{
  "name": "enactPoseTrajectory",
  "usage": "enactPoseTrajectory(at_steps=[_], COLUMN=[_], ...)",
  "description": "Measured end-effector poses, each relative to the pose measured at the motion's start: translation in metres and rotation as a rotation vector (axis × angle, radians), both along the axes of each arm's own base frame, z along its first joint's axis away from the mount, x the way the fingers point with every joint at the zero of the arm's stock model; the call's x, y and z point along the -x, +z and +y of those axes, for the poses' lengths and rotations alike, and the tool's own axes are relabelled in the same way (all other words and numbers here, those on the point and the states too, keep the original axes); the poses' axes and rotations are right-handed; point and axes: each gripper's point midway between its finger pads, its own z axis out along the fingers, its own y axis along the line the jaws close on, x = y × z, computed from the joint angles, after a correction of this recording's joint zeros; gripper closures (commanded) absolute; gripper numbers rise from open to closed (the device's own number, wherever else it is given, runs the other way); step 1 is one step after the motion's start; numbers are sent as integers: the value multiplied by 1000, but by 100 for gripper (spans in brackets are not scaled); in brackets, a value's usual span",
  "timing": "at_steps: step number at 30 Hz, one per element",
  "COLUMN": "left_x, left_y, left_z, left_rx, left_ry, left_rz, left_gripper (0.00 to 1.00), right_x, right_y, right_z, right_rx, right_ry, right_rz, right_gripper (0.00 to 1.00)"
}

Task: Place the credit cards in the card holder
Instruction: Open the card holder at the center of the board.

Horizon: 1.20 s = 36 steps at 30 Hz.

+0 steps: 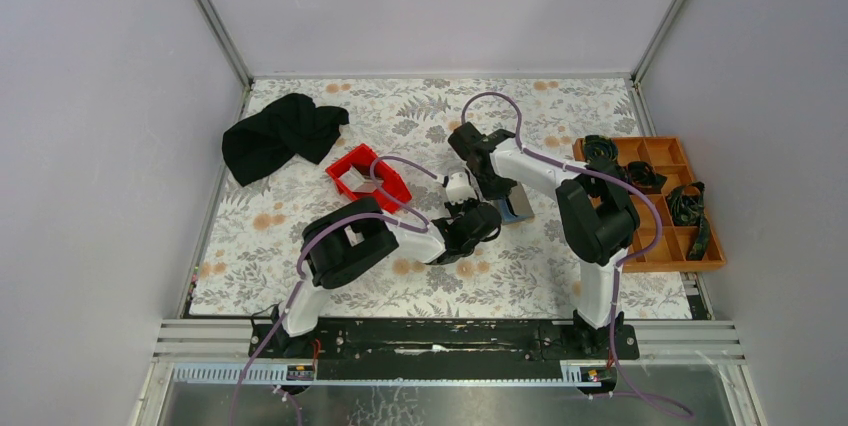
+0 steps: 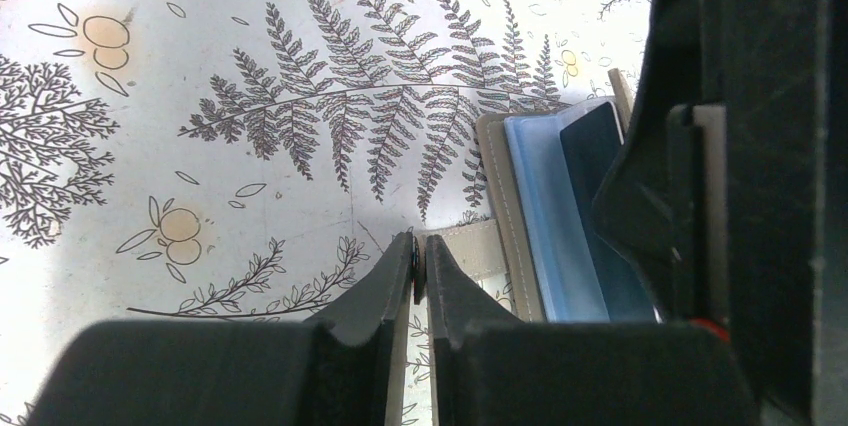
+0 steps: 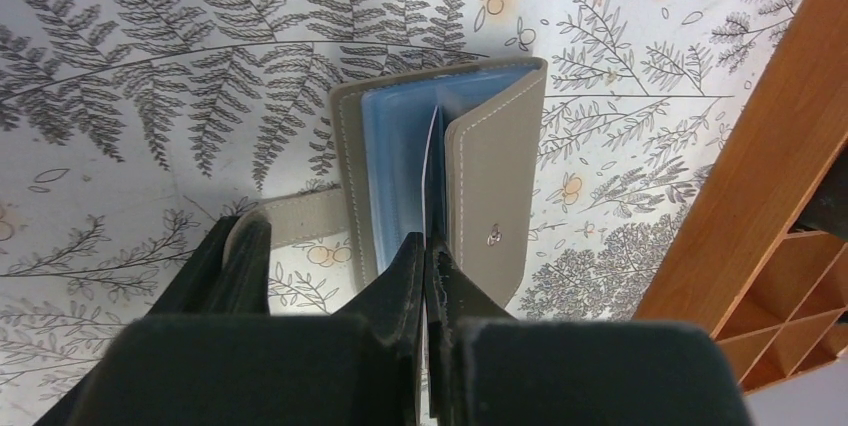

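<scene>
While the top view hides detail, the card holder [image 1: 517, 206] lies on the tabletop [image 1: 250, 236] near the orange tray [image 1: 660, 246]. Left wrist: left tool [image 2: 420, 264] closed on its strap [image 2: 470, 246]. Right wrist: right tool [image 3: 428, 251] pinches a card [image 3: 432, 181] edge-on in the open holder. Looks like the insertion step; next needs a straight push in.

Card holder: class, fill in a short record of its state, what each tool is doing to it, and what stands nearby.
card holder: lying open, light blue inside showing
left tool: shut on its strap
right tool: shut on what looks like a dark card, standing edge-on between the blue inside and the grey flap
nearby: orange tray to its right
</scene>
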Motion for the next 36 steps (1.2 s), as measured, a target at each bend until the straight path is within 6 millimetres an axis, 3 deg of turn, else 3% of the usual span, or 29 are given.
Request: enactPoseTrajectory(at_steps=[16, 36], left_x=[3, 9], left_y=[0, -1], left_z=[4, 12], left_rx=[68, 73], left_ry=[7, 13], left_rz=[19, 31], left_gripper=[90, 92], right_x=[-2, -21], right_y=[4, 20], right_z=[-13, -21], right_rx=[61, 96], right_ry=[-16, -24], right_rz=[-20, -83], right_gripper=[100, 100])
